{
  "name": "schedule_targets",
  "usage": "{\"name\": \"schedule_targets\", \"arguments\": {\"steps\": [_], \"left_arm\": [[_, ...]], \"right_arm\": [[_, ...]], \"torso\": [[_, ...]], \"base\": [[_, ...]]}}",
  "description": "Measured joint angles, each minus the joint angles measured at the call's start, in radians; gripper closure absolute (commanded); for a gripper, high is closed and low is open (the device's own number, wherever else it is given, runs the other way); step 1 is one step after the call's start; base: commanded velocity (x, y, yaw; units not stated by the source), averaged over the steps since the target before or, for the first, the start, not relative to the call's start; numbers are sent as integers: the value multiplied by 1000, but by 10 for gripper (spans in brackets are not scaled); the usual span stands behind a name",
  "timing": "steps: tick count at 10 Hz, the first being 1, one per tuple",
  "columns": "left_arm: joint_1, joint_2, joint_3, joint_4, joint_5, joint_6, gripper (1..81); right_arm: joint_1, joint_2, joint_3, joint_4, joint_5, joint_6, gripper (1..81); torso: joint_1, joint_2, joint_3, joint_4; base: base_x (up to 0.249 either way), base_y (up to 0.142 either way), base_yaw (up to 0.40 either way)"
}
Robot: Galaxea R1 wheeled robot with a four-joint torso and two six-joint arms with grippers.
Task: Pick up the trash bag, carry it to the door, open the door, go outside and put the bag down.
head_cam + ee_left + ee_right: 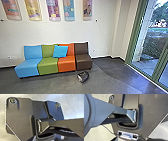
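A dark trash bag (83, 76) with a paler patch on its left side lies on the floor in the head view, in front of the orange and brown seats. At the right of that view stands a glass door or panel (154, 37) in a green frame, with paving and plants behind the glass. Both wrist views show the robot's own plate and jointed bar over the floor; the state of my grippers cannot be made out.
A row of blue, green, orange and brown seats (66, 63) stands against the white wall, with a blue cushion (60, 51) on it. Colourful panels (53, 10) hang above. Grey floor (55, 85) runs in front of the seats toward the glass.
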Motion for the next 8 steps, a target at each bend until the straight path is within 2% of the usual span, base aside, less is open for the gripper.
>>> {"name": "schedule_targets", "arguments": {"steps": [8], "left_arm": [[0,0,0,0,0,0,10]], "right_arm": [[0,2,-2,0,0,0,10]], "torso": [[0,0,0,0]], "base": [[202,0,0]]}}
